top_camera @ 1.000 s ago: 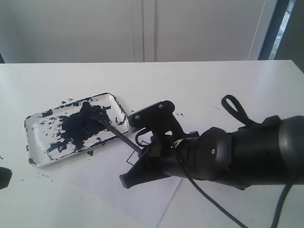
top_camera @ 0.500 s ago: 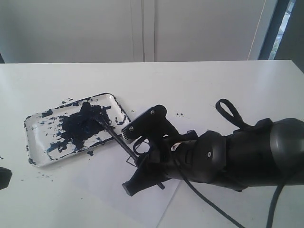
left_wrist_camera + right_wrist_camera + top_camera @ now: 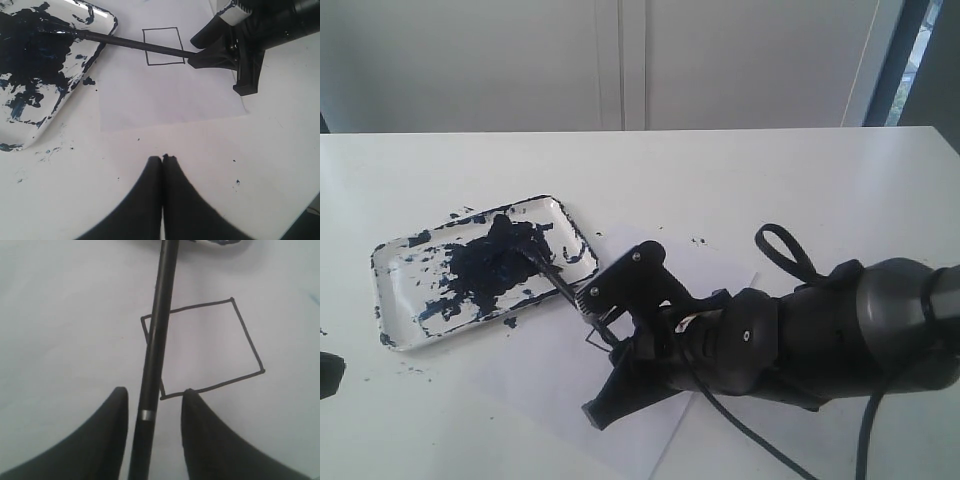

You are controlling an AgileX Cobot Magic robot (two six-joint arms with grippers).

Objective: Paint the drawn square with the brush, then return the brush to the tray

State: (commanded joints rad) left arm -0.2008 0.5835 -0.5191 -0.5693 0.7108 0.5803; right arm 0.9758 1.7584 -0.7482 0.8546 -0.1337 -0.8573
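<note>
Right arm (image 3: 840, 330): stretched low over the table (image 3: 770, 170), reaching in from the right of the tray (image 3: 400, 262) as seen in the exterior view. Forearm close to level, wrist dipped and rolled, so that one finger stands above the other. A black cable (image 3: 780, 245) looped up off the arm's back, farther from the tray than the wrist.

Right gripper (image 3: 153, 391): aimed at the tray, stopped short of its rim, fingers partly open. Between those fingers, the handle end of the brush (image 3: 135, 44), close against one finger and clear of the other, so not pinched as far as the wrist view tells.

Brush laid slantwise: dark tip inside the tray, down in the thick blue-black smear, shaft crossing the tray's rim and running out toward the right gripper.

Under the shaft, just outside the tray, the drawn square (image 3: 207, 345): thin black outline, plain white inside, one side crossed by the brush. Drawn on a paper sheet (image 3: 165, 95) lying flat beside the tray, with one corner near the tray's rim. Small dark specks (image 3: 87, 81) scattered on the table close around the tray.

Left gripper (image 3: 162, 159): well apart from the tray, off the paper sheet, pointing toward the square, the tray to the left of it. Fingers pressed together along their whole length. Held well above the table.
</note>
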